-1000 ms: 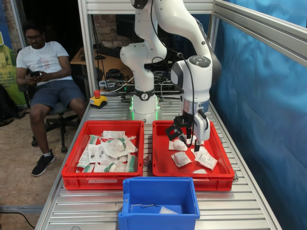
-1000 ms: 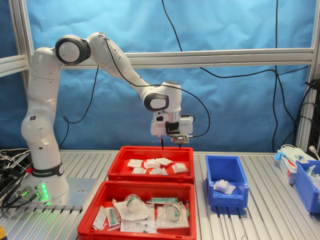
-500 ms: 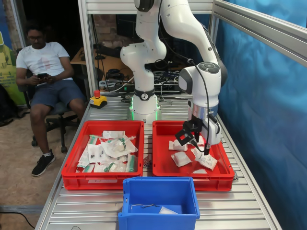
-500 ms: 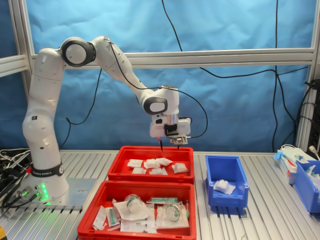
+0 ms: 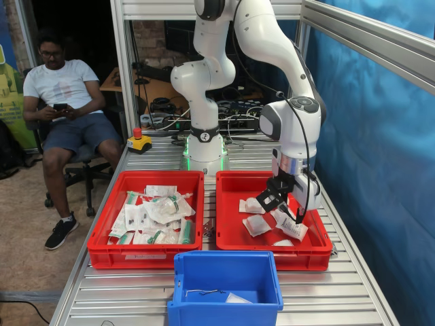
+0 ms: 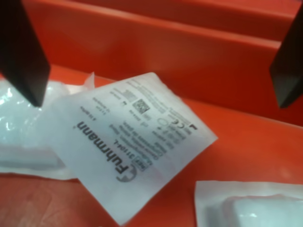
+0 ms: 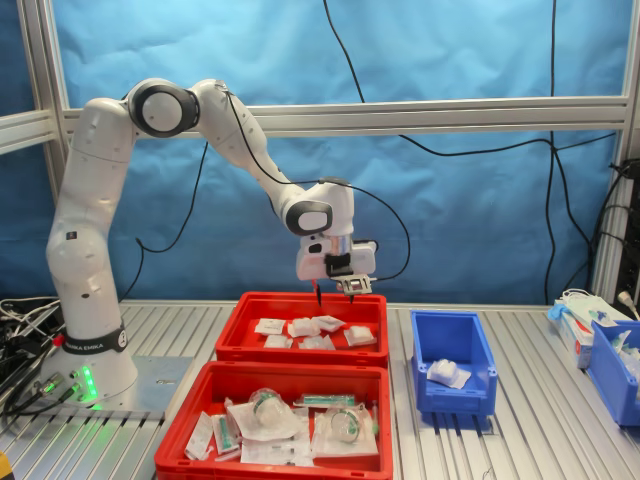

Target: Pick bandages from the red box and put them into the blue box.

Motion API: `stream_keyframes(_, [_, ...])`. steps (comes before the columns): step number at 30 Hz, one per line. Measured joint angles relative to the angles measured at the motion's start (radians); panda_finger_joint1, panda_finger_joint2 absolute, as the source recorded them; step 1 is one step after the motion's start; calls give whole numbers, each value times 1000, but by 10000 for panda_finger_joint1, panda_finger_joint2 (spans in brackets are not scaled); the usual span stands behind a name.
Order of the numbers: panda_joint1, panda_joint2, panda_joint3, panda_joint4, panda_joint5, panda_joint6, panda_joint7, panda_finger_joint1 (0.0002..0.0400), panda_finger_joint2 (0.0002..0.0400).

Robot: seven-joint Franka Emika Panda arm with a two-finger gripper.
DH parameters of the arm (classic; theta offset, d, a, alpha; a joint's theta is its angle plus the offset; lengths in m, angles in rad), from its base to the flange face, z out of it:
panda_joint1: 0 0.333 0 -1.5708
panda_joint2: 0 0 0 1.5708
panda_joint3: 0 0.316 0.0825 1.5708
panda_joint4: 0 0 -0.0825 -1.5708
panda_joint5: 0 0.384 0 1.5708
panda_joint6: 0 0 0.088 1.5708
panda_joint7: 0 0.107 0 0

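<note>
The red box (image 5: pixel 272 258) stands at the first exterior view's right and holds several white bandages (image 5: pixel 257 225). In the second exterior view this red box (image 7: pixel 290 353) is the rear crate, with its bandages (image 7: pixel 303 327) spread on the floor. My gripper (image 5: pixel 289 212) hangs open just above the packets near the box's far wall. In the wrist view the gripper (image 6: pixel 161 100) straddles a printed white bandage (image 6: pixel 128 142), its dark fingers (image 6: pixel 23 52) apart and empty. The blue box (image 5: pixel 224 309) sits in front; in the second exterior view the blue box (image 7: pixel 452 398) holds a white packet (image 7: pixel 445 372).
A second red crate (image 5: pixel 146 257) full of green-and-white wrappers lies beside the red box. A yellow emergency stop (image 5: pixel 138 141) sits near the arm's base. A seated person (image 5: pixel 61 102) is off the table. Another blue bin (image 7: pixel 615 370) stands at the second exterior view's right.
The gripper has swung toward the first exterior view's right and dropped lower over the red box. It has stayed open and empty.
</note>
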Motion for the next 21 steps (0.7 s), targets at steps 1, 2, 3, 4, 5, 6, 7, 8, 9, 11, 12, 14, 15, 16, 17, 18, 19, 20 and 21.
stream_keyframes(1, [2, 4, 0, 0, 0, 1, 0, 400, 400])
stream_keyframes(2, [5, 11, 0, 0, 0, 2, 0, 400, 400])
stream_keyframes(3, [6, 15, 0, 0, 0, 2, 0, 400, 400])
stream_keyframes(4, [8, 18, 0, 0, 0, 3, 0, 400, 400])
stream_keyframes(5, [11, 25, 0, 0, 0, 3, 0, 400, 400])
stream_keyframes(6, [13, 29, 0, 0, 0, 4, 0, 400, 400])
stream_keyframes(7, [14, 32, 0, 0, 0, 4, 0, 400, 400])
stream_keyframes(8, [16, 35, 0, 0, 0, 4, 0, 400, 400])
stream_keyframes(9, [17, 38, 0, 0, 0, 4, 0, 400, 400])
stream_keyframes(11, [19, 44, 0, 0, 0, 5, 0, 400, 400])
stream_keyframes(12, [22, 49, 0, 0, 0, 5, 0, 400, 400])
stream_keyframes(14, [25, 53, 0, 0, 0, 5, 0, 400, 400])
stream_keyframes(15, [27, 55, 0, 0, 0, 6, 0, 400, 400])
stream_keyframes(16, [30, 59, 0, 0, 0, 6, 0, 400, 400])
stream_keyframes(17, [32, 62, 0, 0, 0, 6, 0, 400, 400])
stream_keyframes(18, [36, 66, 0, 0, 0, 6, 0, 400, 400])
stream_keyframes(19, [38, 69, 0, 0, 0, 6, 0, 400, 400])
stream_keyframes(20, [39, 71, 0, 1, 0, 6, 0, 400, 400])
stream_keyframes(21, [42, 78, 1, 2, 0, 7, 0, 400, 400])
